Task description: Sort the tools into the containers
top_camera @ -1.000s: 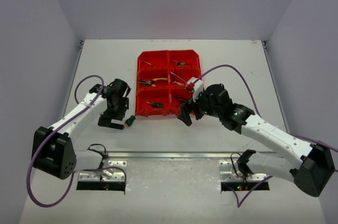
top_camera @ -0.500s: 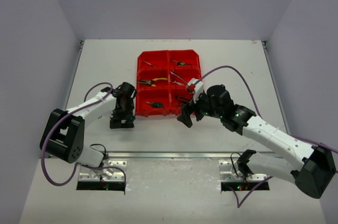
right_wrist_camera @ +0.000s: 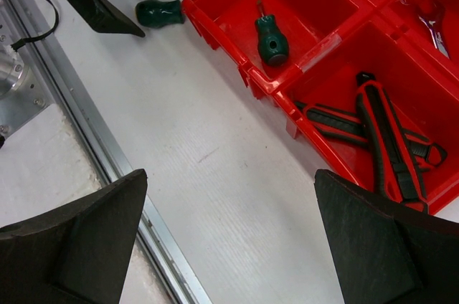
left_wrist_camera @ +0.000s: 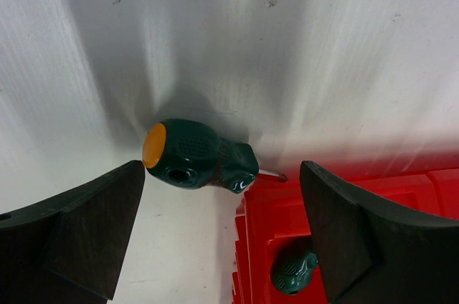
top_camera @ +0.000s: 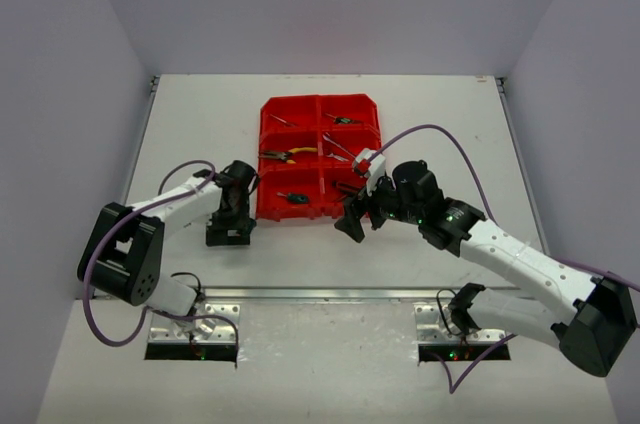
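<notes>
A red six-compartment bin block (top_camera: pixel 320 156) sits on the counter (top_camera: pixel 450 114), with yellow-handled pliers (top_camera: pixel 297 153) in its middle-left compartment and a green screwdriver (top_camera: pixel 293 198) in the near-left. The left hand (top_camera: pixel 229 233) points down beside its near-left corner; the right hand (top_camera: pixel 351 224) hangs at its near-right corner

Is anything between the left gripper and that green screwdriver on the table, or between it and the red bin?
Nothing visible blocks the open left gripper from the stubby green-handled screwdriver. Only the red plastic bin's own outer wall, beside its tip, stands between it and the compartments.
</notes>
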